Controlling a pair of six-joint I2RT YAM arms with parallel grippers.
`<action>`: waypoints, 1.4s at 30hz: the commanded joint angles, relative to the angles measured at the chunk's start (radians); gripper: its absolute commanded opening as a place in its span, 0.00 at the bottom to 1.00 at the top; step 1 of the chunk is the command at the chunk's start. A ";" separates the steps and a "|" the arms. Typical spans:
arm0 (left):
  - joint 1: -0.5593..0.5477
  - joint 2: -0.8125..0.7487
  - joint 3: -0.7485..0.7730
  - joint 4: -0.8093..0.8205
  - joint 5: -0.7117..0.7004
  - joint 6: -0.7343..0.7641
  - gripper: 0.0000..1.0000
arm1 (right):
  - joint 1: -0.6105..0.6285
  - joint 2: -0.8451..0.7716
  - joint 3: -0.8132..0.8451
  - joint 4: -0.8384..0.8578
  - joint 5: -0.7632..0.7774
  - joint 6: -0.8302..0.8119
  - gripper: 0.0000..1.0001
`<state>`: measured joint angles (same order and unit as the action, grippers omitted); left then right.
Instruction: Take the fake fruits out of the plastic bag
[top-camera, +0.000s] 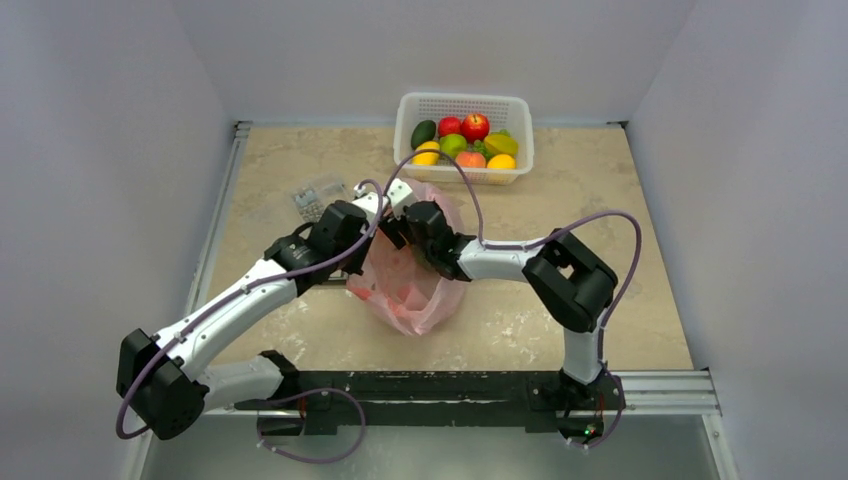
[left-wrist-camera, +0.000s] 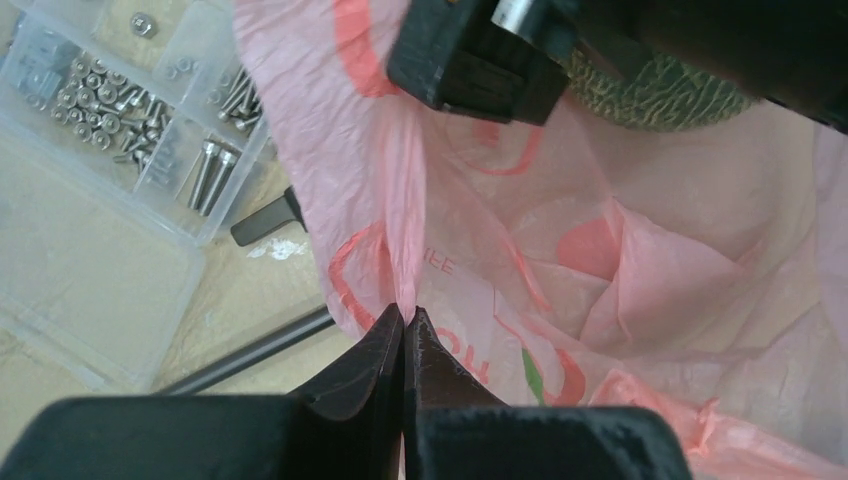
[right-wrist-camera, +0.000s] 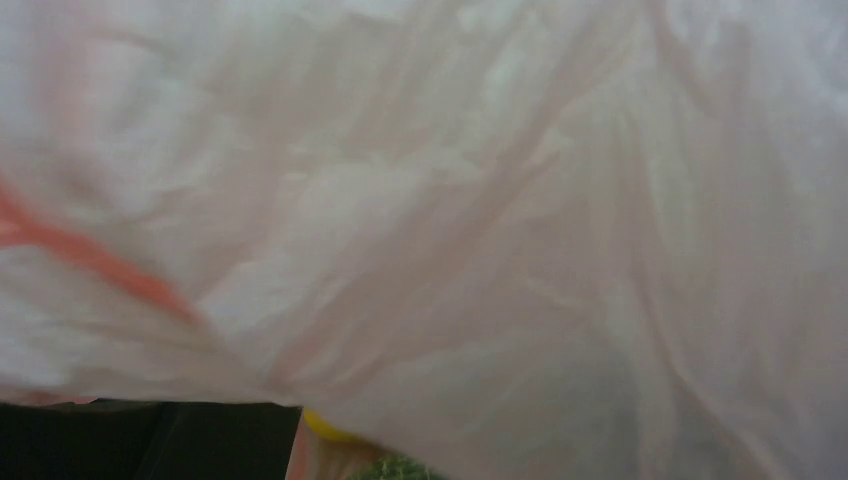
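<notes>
The pink plastic bag (top-camera: 412, 292) lies mid-table, its mouth facing the back. My left gripper (top-camera: 392, 217) is shut on a pinch of the bag's edge, seen close in the left wrist view (left-wrist-camera: 405, 312). My right gripper (top-camera: 420, 238) reaches into the bag's mouth; its fingers are hidden by bag film. The dull-green rough melon (left-wrist-camera: 662, 95) sits right against the right gripper's black body (left-wrist-camera: 478, 55). In the right wrist view pink film (right-wrist-camera: 450, 200) fills the frame, with a yellow fruit sliver (right-wrist-camera: 320, 425) and a bit of the melon (right-wrist-camera: 395, 468) at the bottom.
A white perforated basket (top-camera: 463, 103) at the back holds yellow, orange and green fruits, two red apples and a dark avocado shape. A clear box of screws (top-camera: 318, 198) lies left of the bag, also in the left wrist view (left-wrist-camera: 100, 150).
</notes>
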<state>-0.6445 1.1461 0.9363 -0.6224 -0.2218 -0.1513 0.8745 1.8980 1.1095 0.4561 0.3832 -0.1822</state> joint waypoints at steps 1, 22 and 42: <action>-0.014 -0.028 0.000 0.008 0.023 0.038 0.00 | -0.033 0.017 0.042 -0.005 -0.021 0.008 0.81; -0.015 -0.010 0.010 -0.004 0.021 0.037 0.00 | -0.033 -0.154 -0.126 -0.148 -0.128 0.094 0.74; -0.014 0.029 0.018 -0.012 0.032 0.038 0.00 | 0.057 0.031 -0.021 -0.096 0.043 -0.085 0.63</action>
<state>-0.6571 1.1698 0.9363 -0.6456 -0.2001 -0.1341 0.9230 1.9728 1.0931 0.3046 0.4004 -0.2783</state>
